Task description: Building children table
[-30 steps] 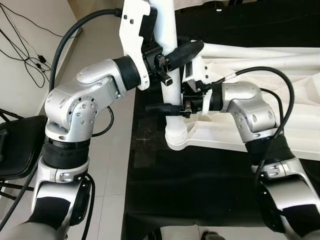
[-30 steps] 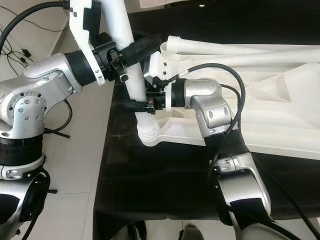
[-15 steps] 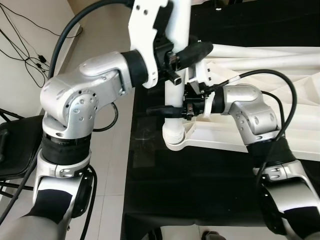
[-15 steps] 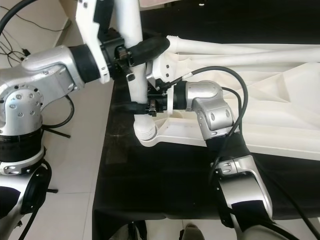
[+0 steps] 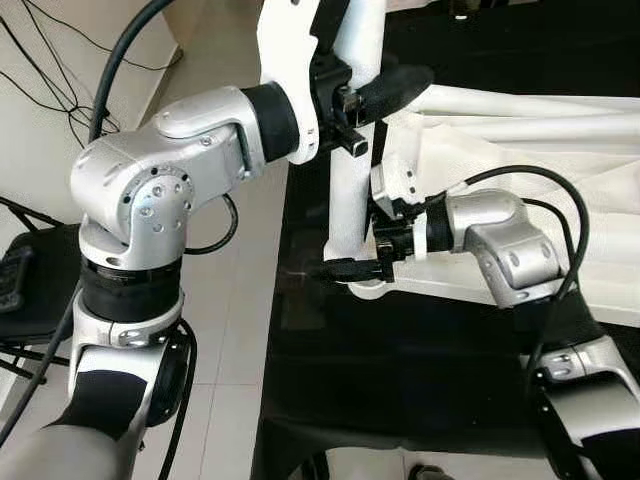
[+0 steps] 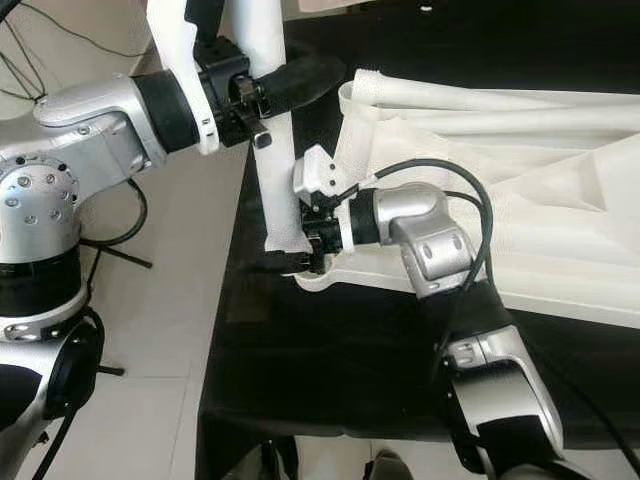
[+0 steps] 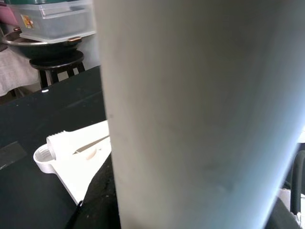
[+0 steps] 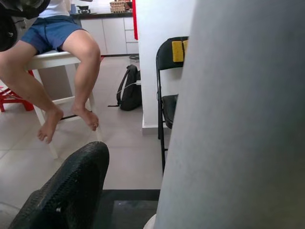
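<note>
A white table leg (image 5: 350, 190) stands nearly upright at the left edge of the black-covered table (image 5: 400, 370). My left gripper (image 5: 365, 100) is shut on its upper part, with one black finger (image 5: 395, 85) wrapped over the far side. My right gripper (image 5: 352, 265) is open around the leg's lower end, just above the corner socket (image 5: 372, 291) of the upside-down white tabletop (image 5: 520, 130). The leg's bottom tip is hidden behind the right fingers. In the wrist views the leg (image 7: 200, 114) (image 8: 238, 119) is very close, beside one black finger (image 8: 71, 191).
Another threaded corner socket (image 7: 50, 155) of the tabletop lies on the black cloth. A black folding chair (image 5: 25, 290) and cables (image 5: 60, 50) are on the tiled floor to my left. A person sits on a white stool (image 8: 52, 59) beyond the table.
The leg's ribbed threaded end no longer shows. My right gripper is now lower on the leg. The view has shifted slightly.
</note>
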{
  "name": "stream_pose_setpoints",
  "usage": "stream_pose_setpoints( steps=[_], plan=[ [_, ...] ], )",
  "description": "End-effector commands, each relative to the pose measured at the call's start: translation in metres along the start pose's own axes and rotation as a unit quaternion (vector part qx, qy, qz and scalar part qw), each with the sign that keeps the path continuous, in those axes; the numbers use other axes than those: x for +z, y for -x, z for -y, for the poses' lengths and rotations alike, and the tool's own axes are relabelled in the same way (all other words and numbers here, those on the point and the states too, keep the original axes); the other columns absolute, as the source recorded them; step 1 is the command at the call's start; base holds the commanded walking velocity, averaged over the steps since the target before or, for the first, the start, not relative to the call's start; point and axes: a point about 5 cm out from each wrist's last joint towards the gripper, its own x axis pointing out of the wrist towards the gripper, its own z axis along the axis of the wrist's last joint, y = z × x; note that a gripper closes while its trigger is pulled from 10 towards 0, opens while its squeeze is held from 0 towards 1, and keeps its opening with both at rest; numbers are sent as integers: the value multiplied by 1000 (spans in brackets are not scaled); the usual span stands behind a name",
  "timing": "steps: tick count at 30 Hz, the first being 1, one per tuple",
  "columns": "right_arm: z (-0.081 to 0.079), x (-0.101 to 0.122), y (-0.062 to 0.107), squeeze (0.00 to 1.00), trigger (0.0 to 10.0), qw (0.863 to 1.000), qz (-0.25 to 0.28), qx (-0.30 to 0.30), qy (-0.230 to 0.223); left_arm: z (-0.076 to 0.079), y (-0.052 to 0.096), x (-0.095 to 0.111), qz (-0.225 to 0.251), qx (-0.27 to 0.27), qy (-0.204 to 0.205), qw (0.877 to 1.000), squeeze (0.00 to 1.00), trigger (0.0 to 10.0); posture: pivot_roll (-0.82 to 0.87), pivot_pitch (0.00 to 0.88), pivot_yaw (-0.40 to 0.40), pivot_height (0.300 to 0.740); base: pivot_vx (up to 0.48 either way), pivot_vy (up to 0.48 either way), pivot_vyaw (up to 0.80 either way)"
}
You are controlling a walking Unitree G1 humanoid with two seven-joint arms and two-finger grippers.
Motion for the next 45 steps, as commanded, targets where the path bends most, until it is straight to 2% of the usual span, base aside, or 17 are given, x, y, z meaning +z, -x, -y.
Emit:
stream_pose_setpoints(
  steps=[1, 3, 9, 10, 11, 12, 18, 28, 29, 30, 34, 38, 44, 45],
  plan=[
    [-12, -4, -29, 0, 10000, 998, 5, 50, -32, 28, -6, 21, 49, -83, -23, 995, 0, 0, -7, 230, 166, 740, 0, 0, 0],
    [-9, 2, -30, 0, 10000, 998, 31, 40, -47, 28, -6, 22, 50, -85, -24, 995, 0, 0, -7, 231, 166, 740, 0, 0, 0],
    [-6, 11, -33, 0, 10000, 995, 63, 34, -71, 29, -6, 21, 47, -91, -28, 994, 0, 0, -6, 233, 164, 740, 0, 0, 0],
    [-5, 11, -33, 0, 4588, 995, 63, 32, -73, 29, -7, 21, 47, -91, -29, 994, 0, 0, -6, 233, 164, 740, 0, 0, 0],
    [-4, 11, -34, 0, 4588, 995, 59, 28, -77, 29, -7, 21, 46, -92, -30, 994, 0, 0, -7, 234, 163, 740, 0, 0, 0],
    [-3, 11, -35, 0, 0, 995, 56, 24, -81, 29, -7, 21, 46, -93, -30, 994, 0, 0, -7, 235, 163, 740, 0, 0, 0],
    [-2, 11, -35, 0, 0, 996, 42, 21, -74, 28, -7, 23, 47, -96, -31, 994, 0, 0, -8, 235, 161, 740, 0, 0, 0],
    [4, 15, -37, 0, 0, 997, 50, -7, -67, 27, -7, 24, 52, -94, -42, 993, 0, 0, -6, 238, 160, 740, 0, 0, 0],
    [5, 15, -38, 0, 0, 997, 49, -12, -65, 27, -7, 25, 53, -91, -47, 993, 0, 3373, -6, 238, 160, 740, 0, 0, 0],
    [6, 15, -38, 0, 0, 996, 50, -21, -65, 24, -6, 26, 58, -81, -40, 994, 1000, 10000, -5, 238, 160, 740, 0, 0, 0],
    [8, 14, -37, 0, 0, 995, 57, -39, -68, 17, -5, 29, 71, -55, -27, 996, 1000, 10000, -6, 239, 159, 740, 0, 0, 0],
    [15, 15, -32, 0, 0, 991, 71, -88, -68, 4, -2, 36, 97, -23, -6, 995, 1000, 10000, -7, 240, 158, 740, 0, 0, 0],
    [24, 13, -21, 0, 0, 986, 79, -129, -71, -4, 1, 42, 104, 7, -24, 994, 1000, 10000, -1, 241, 154, 740, 0, 0, 0],
    [30, 12, -13, 0, 0, 980, 85, -162, -72, -22, 24, 50, 116, 39, -43, 992, 1000, 10000, 3, 239, 149, 740, 0, 0, 0]
  ],
)
